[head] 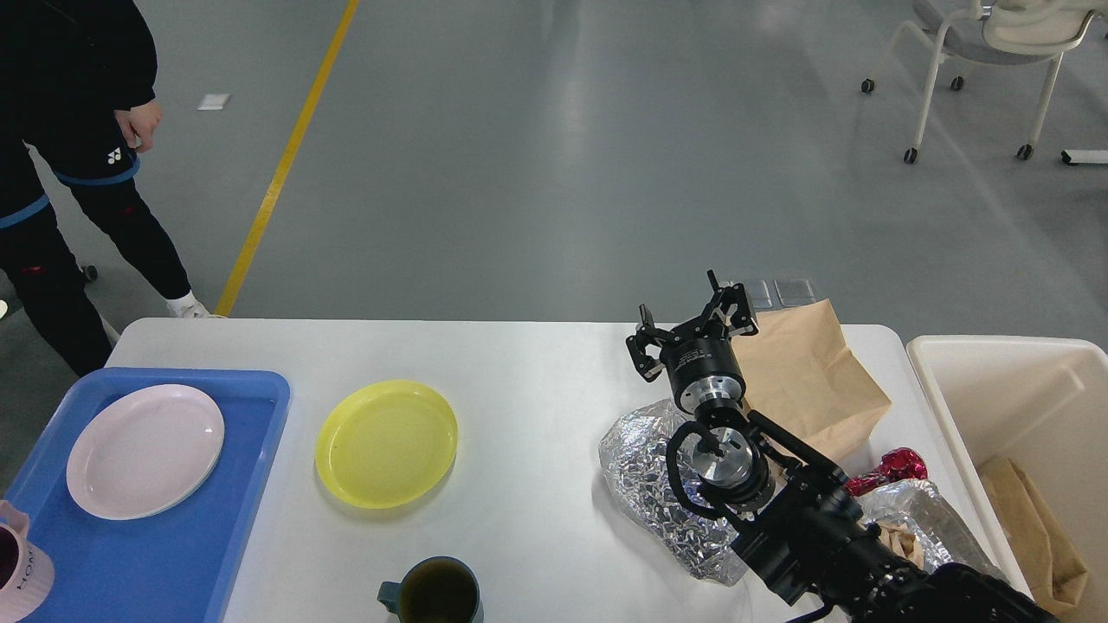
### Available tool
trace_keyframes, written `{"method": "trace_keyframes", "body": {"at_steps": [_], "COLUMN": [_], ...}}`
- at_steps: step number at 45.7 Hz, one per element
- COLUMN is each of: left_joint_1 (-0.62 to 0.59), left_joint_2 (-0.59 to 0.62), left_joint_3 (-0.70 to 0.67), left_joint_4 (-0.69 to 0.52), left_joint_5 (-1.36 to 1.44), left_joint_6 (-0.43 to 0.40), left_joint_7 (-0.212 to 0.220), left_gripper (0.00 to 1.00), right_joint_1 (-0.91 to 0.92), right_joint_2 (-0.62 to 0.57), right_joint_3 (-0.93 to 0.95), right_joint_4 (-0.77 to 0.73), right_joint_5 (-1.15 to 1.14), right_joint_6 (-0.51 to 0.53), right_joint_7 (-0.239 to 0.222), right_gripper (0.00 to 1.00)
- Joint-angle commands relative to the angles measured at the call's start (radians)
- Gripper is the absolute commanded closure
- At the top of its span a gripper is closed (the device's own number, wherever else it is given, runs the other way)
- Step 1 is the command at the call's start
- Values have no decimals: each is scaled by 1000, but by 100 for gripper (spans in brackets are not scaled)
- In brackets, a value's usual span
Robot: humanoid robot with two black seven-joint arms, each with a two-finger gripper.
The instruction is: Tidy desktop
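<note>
The white desktop [537,363] fills the lower half of the head view. On it lie a yellow plate [386,443], a dark teal mug [433,592] at the front edge, a crumpled foil wrapper [645,472], a brown paper bag [801,372], a red wrapper [896,465] and a foil bag [917,515]. My right gripper [692,327] is open and empty, raised just left of the paper bag. A pink mug [19,571] hangs in my left gripper over the blue tray at the far left edge. The left gripper itself is out of view.
The blue tray [199,562] on the left holds a pink plate [144,450]. A cream-white bin [995,381] at the right holds a brown paper bag [1034,519]. A person [61,147] stands beyond the table's far left corner. A wheeled chair [987,52] stands far right.
</note>
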Motion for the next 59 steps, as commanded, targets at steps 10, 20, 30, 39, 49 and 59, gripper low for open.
{"method": "trace_keyframes", "body": {"at_steps": [10, 20, 30, 39, 49, 59], "left_joint_1": [307, 369, 375, 372, 297, 38], "left_joint_2": [104, 96, 99, 119, 158, 217], "left_joint_3": [-281, -322, -316, -313, -313, -252], "left_joint_4": [210, 222, 230, 239, 240, 265], "left_joint_5": [-29, -39, -39, -39, -40, -20], "left_joint_6": [36, 32, 29, 25, -4, -218], "left_joint_7": [15, 17, 15, 8, 11, 14], "left_gripper": [100, 100, 83, 2, 2, 2], "right_joint_1": [0, -1, 0, -1, -1, 0], "right_joint_2": [0, 0, 0, 0, 0, 0], "right_joint_3": [0, 1, 0, 1, 1, 0], "right_joint_4": [0, 0, 0, 0, 0, 0], "right_joint_5": [0, 0, 0, 0, 0, 0], "right_joint_6": [1, -1, 1, -1, -1, -1], "right_joint_7": [0, 0, 0, 0, 0, 0], "right_gripper": [0, 0, 0, 0, 0, 0]}}
